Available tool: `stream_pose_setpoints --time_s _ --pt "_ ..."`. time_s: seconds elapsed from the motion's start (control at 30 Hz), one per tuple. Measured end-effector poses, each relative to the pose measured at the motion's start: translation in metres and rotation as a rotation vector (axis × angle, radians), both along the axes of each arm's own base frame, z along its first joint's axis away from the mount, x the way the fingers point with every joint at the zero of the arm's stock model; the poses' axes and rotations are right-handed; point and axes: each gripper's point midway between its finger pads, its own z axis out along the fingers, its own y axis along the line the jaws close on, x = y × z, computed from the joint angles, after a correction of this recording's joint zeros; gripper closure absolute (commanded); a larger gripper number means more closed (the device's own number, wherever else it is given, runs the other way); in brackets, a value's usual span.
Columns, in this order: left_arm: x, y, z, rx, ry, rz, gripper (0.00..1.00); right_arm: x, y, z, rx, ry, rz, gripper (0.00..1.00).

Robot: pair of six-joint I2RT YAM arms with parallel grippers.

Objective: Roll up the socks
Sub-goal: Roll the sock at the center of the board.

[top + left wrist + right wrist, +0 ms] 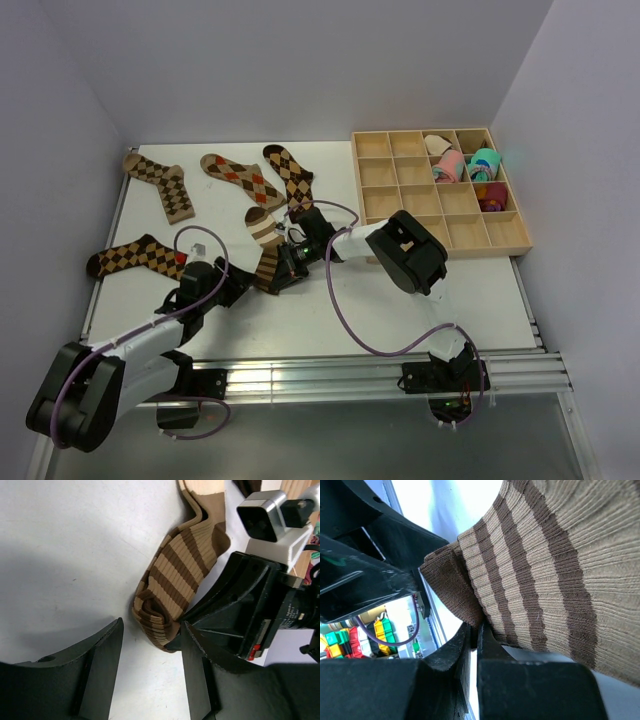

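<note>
- The striped sock is ribbed knit, tan with dark brown bands. It lies near the middle of the smooth white bench. Its near end is curled into a small, loose roll, and the rest is limp and slightly bent.
- The right hand, black and hard-edged, is closed, its fingertips pinching the knit at the rolled end, beside a plain brown patch.
- The left hand is open and grips nothing. The roll sits just ahead of the gap between its two flat black fingers.
- Four argyle socks lie flat farther back and to the left, patterned with diamonds.
- A wooden tray of square compartments sits at the right, with pink and teal bundles in its far cells.
</note>
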Motion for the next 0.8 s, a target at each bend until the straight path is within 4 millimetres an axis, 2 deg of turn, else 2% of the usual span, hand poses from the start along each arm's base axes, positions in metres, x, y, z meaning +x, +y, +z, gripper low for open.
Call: stream_pose_setpoints --time_s 0.37,0.57,0.8 --pt "-0.002 0.001 -0.011 0.015 0.035 -0.001 0.46 0.000 0.000 0.000 -0.003 0.002 -0.001 1.00" --pt "0.007 -0.003 -0.011 0.015 0.042 0.001 0.46 0.001 -0.001 0.000 -0.009 0.004 0.002 1.00" --pt "0.010 -0.003 -0.015 0.018 0.074 0.014 0.59 0.001 -0.001 -0.001 -0.015 -0.003 0.007 1.00"
